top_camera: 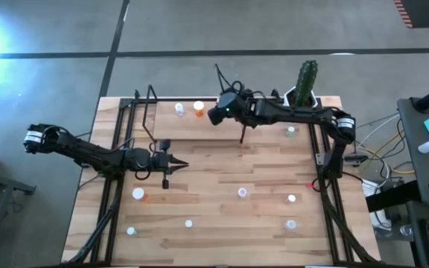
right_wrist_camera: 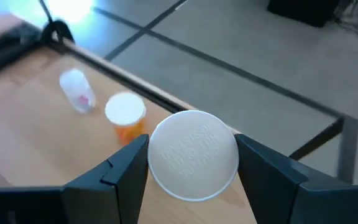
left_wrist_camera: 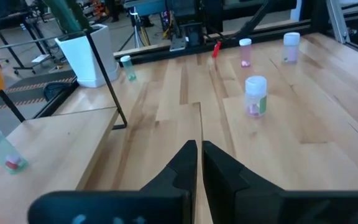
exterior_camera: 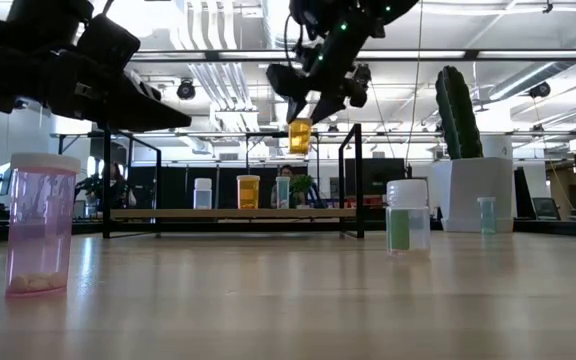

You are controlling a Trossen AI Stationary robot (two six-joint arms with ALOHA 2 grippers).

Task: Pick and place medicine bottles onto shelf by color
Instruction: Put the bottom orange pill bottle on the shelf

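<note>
1 orange bottle (exterior_camera: 300,136) hangs in the air above the shelf (exterior_camera: 233,213), pinched by its white cap (right_wrist_camera: 193,155) between the fingers of the right gripper (right_wrist_camera: 193,163), which comes down from above at the shelf's right part. On the shelf board below stand 3 bottles in the low view: a clear one (exterior_camera: 203,193), an orange one (exterior_camera: 248,191) and a greenish one (exterior_camera: 282,191); from above, only the clear bottle (top_camera: 179,109) and the orange bottle (top_camera: 198,109) show beside the gripper. The cactus pot (top_camera: 304,94) sits at the table's far right corner, with a small greenish bottle (top_camera: 290,132) near it.

The left gripper (top_camera: 176,165) rests over the middle-left of the table (top_camera: 222,223), its fingers pressed together on nothing. Several more bottles stand scattered on the near half of the table, among them a pink one (exterior_camera: 40,223) close to the low camera and a green one (exterior_camera: 407,215) further back.
</note>
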